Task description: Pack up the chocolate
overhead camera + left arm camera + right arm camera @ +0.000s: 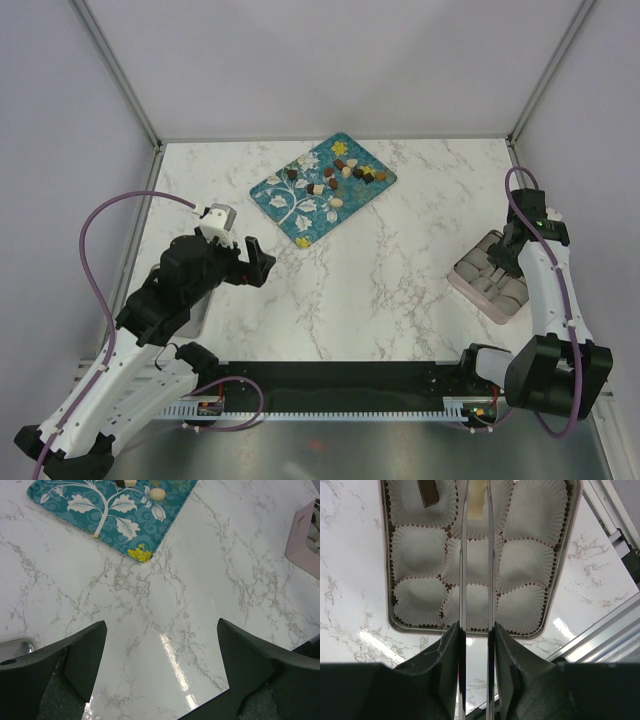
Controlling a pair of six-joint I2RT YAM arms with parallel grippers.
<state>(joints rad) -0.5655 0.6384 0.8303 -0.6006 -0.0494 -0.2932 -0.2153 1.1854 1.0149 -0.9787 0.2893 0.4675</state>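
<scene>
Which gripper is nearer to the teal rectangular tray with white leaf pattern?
Left. The left gripper is just short of the teal tray's near corner; the right gripper, holding metal tongs, is far off, over the pink box of paper cups.

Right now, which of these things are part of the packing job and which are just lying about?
Part of the job: chocolate on the teal tray; pink box; tongs in the right gripper.
Lying about, seemingly: silver metal thing by the left gripper.

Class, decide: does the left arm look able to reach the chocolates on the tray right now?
Probably yes: the left gripper is open and empty, and only bare table lies between it and the tray holding the chocolates.
</scene>
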